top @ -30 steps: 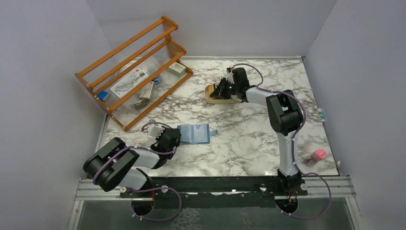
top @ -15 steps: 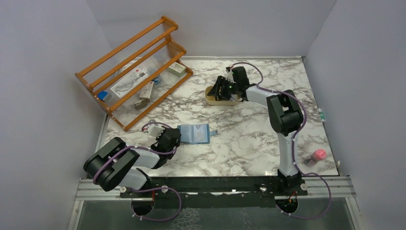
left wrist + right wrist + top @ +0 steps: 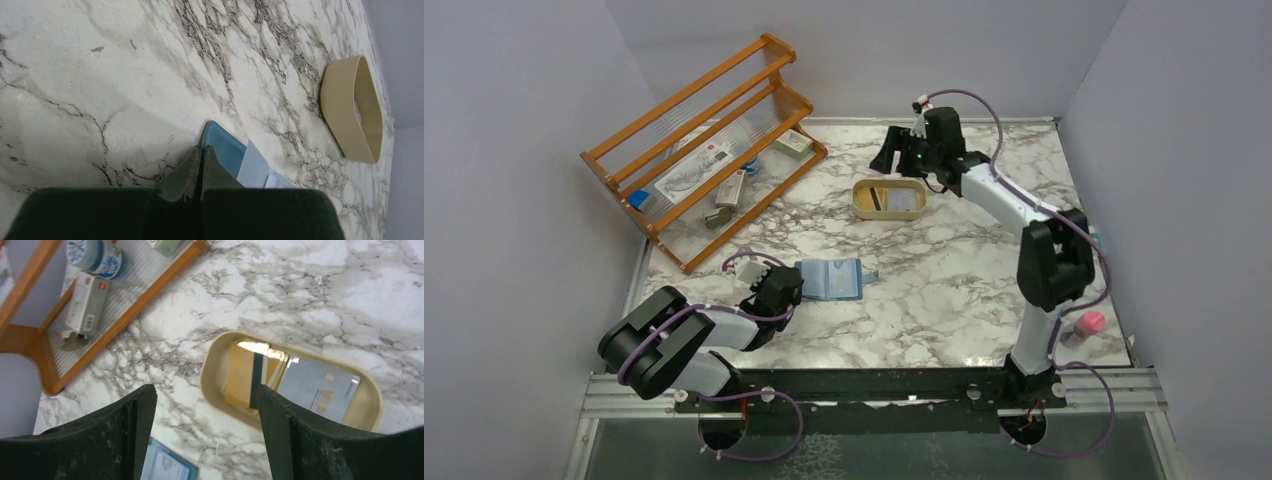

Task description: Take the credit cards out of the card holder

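R hand [image 3: 203, 390] is up in the air, just past the far side of the tray [image 3: 864, 200]. Its fingers are spread wide w/ nothing btwn them. Its wrist cam looks down thru the gap onto the tray.

Credit cards [image 3: 252, 375] lie flat inside the tray. The yellow card w/ dark stripe is in the tray's left half as the R wrist cam sees it, and more yellowish edges peek out beside it. The pale blue-white card [image 3: 320, 387] fills the tray's other half, its left end tucked by the yellow ones.

Card holder [image 3: 829, 280] is teal & opened flat on the tabletop [image 3: 944, 290], lighter inner slots facing up. It sits well apart from the tray, on the tray's near-left, snap tab at the end closer to the tray. Can't tell if any card is left in the slots.

L hand [image 3: 201, 150] is low, at the holder's end furthest from the tray. Fingers are pressed tight together, the holder's edge pinched btwn them, tips right at the holder's teal corner.

Wooden rack [image 3: 704, 140] stands far-left of the tray, well apart, w/ packets & a small tub on it. A pink-topped item [image 3: 1089, 323] lies far to the tray's near-right, by the tabletop edge.
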